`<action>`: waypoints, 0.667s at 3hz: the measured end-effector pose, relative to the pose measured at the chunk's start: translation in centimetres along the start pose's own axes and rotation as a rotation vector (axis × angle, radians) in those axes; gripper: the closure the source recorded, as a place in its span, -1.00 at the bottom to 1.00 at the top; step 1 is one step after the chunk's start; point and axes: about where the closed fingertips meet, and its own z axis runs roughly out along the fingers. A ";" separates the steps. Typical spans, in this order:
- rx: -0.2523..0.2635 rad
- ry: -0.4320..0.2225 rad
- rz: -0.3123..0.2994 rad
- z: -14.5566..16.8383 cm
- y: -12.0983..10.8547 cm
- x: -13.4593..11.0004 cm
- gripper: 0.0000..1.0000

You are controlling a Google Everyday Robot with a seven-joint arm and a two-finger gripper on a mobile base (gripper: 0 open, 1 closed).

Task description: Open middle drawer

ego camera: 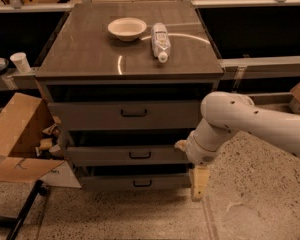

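Observation:
The middle drawer (pixel 125 155) is the second of three in a grey-brown cabinet, with a flat front and a small dark pull handle (pixel 140 155) at its centre. Its front sits about level with the drawers above and below. My gripper (pixel 199 183) hangs from the white arm at the cabinet's right front corner, pointing down, beside the right ends of the middle and lowest drawers. It is well to the right of the handle and touches nothing that I can see.
A white bowl (pixel 126 28) and a lying plastic bottle (pixel 160 41) rest on the cabinet top (pixel 90 54). An open cardboard box (pixel 17 139) stands on the floor at the left. A dark bar (pixel 20 214) lies at the lower left.

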 end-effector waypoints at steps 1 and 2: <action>-0.054 -0.040 -0.009 5.2 -0.5 0.9 -1.00; -0.054 -0.040 -0.009 5.2 -0.5 0.9 -1.00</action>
